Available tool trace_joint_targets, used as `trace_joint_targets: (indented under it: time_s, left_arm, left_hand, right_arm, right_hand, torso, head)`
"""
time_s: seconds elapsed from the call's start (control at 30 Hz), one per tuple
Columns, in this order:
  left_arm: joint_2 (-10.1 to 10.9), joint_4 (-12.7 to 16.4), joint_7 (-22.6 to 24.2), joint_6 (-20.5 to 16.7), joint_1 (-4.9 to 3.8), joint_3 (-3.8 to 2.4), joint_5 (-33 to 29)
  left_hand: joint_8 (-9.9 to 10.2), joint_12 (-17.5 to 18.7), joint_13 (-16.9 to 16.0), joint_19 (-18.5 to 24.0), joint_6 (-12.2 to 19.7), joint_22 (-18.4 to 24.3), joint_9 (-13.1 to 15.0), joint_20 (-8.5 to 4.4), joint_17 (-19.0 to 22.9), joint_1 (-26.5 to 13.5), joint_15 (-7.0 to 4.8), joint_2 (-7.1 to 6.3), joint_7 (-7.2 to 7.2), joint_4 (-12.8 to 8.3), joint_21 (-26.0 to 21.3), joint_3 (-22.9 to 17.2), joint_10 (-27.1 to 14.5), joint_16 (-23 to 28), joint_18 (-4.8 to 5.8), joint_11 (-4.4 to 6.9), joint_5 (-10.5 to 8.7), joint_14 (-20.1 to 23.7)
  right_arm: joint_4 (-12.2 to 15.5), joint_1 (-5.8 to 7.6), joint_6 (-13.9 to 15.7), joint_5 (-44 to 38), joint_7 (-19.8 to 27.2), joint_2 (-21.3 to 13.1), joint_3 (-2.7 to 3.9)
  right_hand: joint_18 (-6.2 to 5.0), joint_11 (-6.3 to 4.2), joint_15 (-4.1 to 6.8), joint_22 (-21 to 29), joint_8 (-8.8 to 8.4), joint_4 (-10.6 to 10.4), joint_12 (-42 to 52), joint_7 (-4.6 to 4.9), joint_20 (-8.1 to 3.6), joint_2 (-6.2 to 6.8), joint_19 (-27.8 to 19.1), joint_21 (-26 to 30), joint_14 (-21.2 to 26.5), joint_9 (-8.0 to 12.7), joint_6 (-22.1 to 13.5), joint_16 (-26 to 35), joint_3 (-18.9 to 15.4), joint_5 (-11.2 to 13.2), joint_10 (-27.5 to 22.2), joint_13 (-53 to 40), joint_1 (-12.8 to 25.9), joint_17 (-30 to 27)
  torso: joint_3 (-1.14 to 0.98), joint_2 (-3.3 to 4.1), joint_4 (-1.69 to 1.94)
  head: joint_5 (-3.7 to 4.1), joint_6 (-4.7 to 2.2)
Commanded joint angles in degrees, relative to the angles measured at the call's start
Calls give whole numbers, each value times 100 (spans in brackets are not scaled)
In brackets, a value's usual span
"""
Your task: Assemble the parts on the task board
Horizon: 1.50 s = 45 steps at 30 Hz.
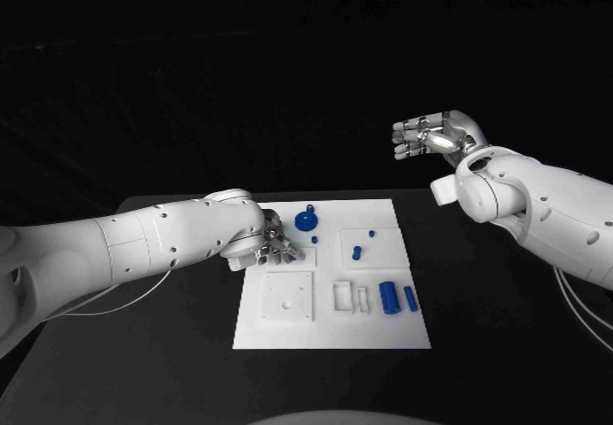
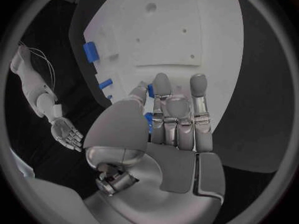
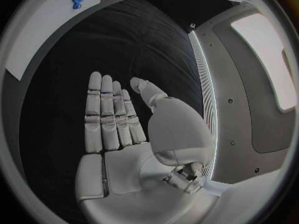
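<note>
The white task board (image 1: 384, 329) lies in the middle of the table. On it are a round blue knob (image 1: 308, 220), small blue parts (image 1: 358, 251) and two blue cylinders (image 1: 388, 297) that also show in the left wrist view (image 2: 90, 51). My left hand (image 1: 268, 246) is low over the board's far left area with its fingers (image 2: 177, 117) pointing down toward the board. A blue piece (image 2: 148, 122) shows in the gap between thumb and finger, and whether it is pinched is unclear. My right hand (image 1: 434, 137) is raised beyond the board's far right, flat (image 3: 115, 124) and holding nothing.
A square white plate (image 1: 289, 297) with small holes and a slotted white block (image 1: 347, 297) sit on the board's near half. Black table surface (image 1: 141, 363) surrounds the board on every side.
</note>
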State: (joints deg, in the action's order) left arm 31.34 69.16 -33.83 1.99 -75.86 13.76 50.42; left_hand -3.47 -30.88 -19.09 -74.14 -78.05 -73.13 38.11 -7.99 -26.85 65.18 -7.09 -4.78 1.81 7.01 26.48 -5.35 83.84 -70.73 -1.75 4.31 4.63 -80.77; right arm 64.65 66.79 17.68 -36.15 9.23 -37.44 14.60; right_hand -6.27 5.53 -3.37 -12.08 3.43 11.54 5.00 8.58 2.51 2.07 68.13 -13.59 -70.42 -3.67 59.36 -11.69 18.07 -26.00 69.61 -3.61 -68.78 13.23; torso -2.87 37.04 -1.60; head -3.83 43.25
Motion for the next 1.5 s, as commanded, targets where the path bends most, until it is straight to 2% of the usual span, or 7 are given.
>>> trace_joint_targets:
  time_s: [0.03, 0.43, 0.57, 0.87, 1.2, 1.33, 1.5]
  left_arm:
    - [1, 10, -3, 78, 3, -2, 80]
    - [55, 47, 17, 26, 3, -4, 110]
    - [81, 77, 34, 15, 3, -9, 101]
    - [200, 197, 38, 8, -25, -64, 90]
    - [334, 238, 131, -42, -195, -384, -208]
    - [349, 119, 169, -12, -345, -462, -335]
    - [272, -265, 188, 63, -531, -501, -503]
  left_hand:
    - [-36, 18, -5, -48, -69, -13, 23, 5, 6, -88, 0, -185, -3, 176, -31, 3, 287, 22, 72, -19, -180, -44]
    - [-32, -3, 60, -73, -101, -80, 28, -42, -33, -22, -23, -536, -8, 836, -97, 45, 288, 26, 121, -11, -189, -35]
    - [-30, -12, 73, -81, -90, -102, 32, -41, -42, 12, -24, -439, -13, 859, -121, 566, 288, 29, 124, -13, -189, -37]
    - [-29, -16, 93, -97, -94, -143, 21, -42, -54, 0, -22, -521, -10, 930, -154, 543, 287, 37, 122, -13, -188, -37]
    - [2, 161, 182, -77, 381, -159, -673, -23, 20, 172, 1, -377, -176, 808, -274, 480, 245, 198, 110, -96, -174, -12]
    - [-10, 484, 330, -52, 895, -107, -1215, 14, 124, 331, 34, -68, -315, 329, -388, 534, 208, 359, 66, -154, 952, 29]
    - [-18, 612, 444, -118, 1085, -58, -2002, 45, 181, 205, 63, 241, -408, -65, -533, 806, 237, 441, 35, -171, 952, 0]
  right_arm:
    - [-10, -9, -67, 84, 31, -2, 1]
    - [-29, -25, -53, 131, 41, -4, 1]
    - [-46, -33, -52, 133, 42, -4, 1]
    - [-73, -56, -57, 148, 43, -8, 1]
    - [-130, -69, -63, 164, 48, -20, 1]
    - [-150, -70, -56, 172, 53, -20, 1]
    - [-163, -71, -57, 185, 63, -24, 1]
  right_hand:
    - [-90, -1, -23, 101, 12, -116, -19, -10, 8, 4, 88, 96, 34, 1, -33, 14, 14, 33, -56, 8, 71, -6]
    - [-79, 9, -39, 383, 13, -292, -10, -8, 25, 113, 253, 337, 55, 0, -53, 20, 28, -60, -83, 8, 119, -39]
    - [-78, 10, -39, 474, 13, -322, -7, -7, 26, 129, 306, 402, 52, 0, -52, 22, 17, -66, -83, 8, 100, -58]
    - [-75, 14, -44, 536, 13, -336, -12, -6, 30, 145, 328, 441, 61, 0, -61, 28, 9, -86, -92, 8, 97, -76]
    - [-78, 14, -45, 569, 13, -330, -11, -3, 30, 153, 342, 457, 63, 0, -63, 31, 7, -111, -92, 8, 87, -88]
    - [-79, 19, -46, 578, 10, -311, -14, 7, 29, 159, 346, 459, 65, 2, -92, 33, 21, -159, -95, 8, 71, -93]
    - [-80, 21, -47, 581, 13, -304, -14, 14, 29, 162, 347, 459, 64, 1, -119, 33, 28, -175, -94, 8, 67, -95]
  torso:
    - [-1, 2, -3]
    - [-7, 1, -1]
    - [-7, 3, 0]
    - [-11, -3, -1]
    - [-6, -1, 3]
    - [-6, -1, 3]
    - [-14, 10, -1]
  head:
    - [14, -23]
    - [17, -22]
    - [30, -20]
    - [36, -32]
    - [32, -79]
    - [13, -102]
    - [-10, -91]
